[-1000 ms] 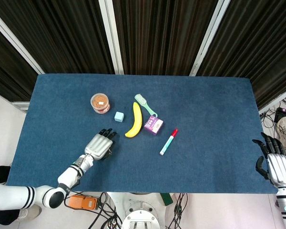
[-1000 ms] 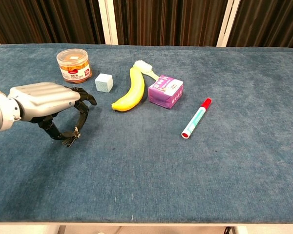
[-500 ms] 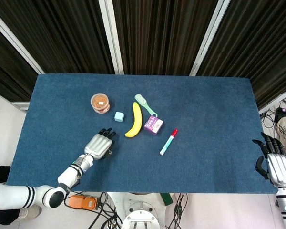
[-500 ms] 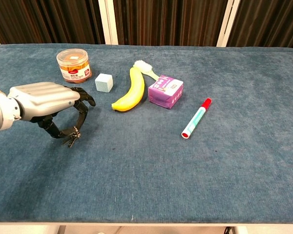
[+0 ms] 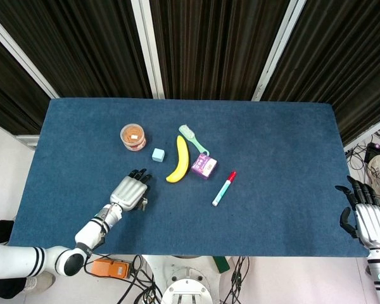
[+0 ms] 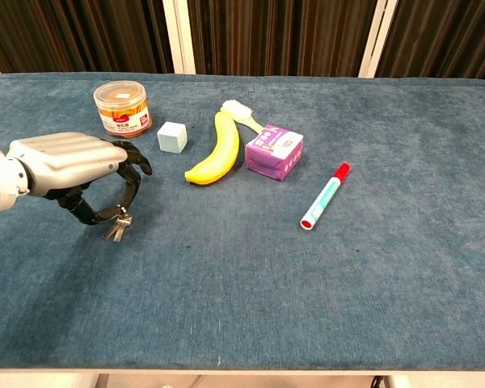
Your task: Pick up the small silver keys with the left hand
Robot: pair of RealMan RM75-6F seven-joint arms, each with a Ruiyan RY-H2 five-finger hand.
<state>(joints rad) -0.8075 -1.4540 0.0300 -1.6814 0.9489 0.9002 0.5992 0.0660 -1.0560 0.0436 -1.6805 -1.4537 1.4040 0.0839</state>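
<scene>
The small silver keys (image 6: 117, 227) dangle on their ring under my left hand (image 6: 65, 166), pinched between the thumb and a fingertip just over the blue tablecloth (image 6: 250, 275). In the head view the left hand (image 5: 130, 192) sits near the table's front left, palm down, and partly hides the keys. My right hand (image 5: 367, 218) hangs beyond the table's right front corner, fingers apart and holding nothing. The chest view does not show the right hand.
Behind the left hand stand an orange-lidded jar (image 6: 122, 108) and a pale blue cube (image 6: 172, 137). Further right lie a banana (image 6: 216, 150), a green brush (image 6: 241, 113), a purple box (image 6: 274, 151) and a red-capped marker (image 6: 324, 196).
The left hand has drawn slightly left and up, with its fingers closing on the key ring. The keys now hang from the fingertips. The right hand has not moved.
</scene>
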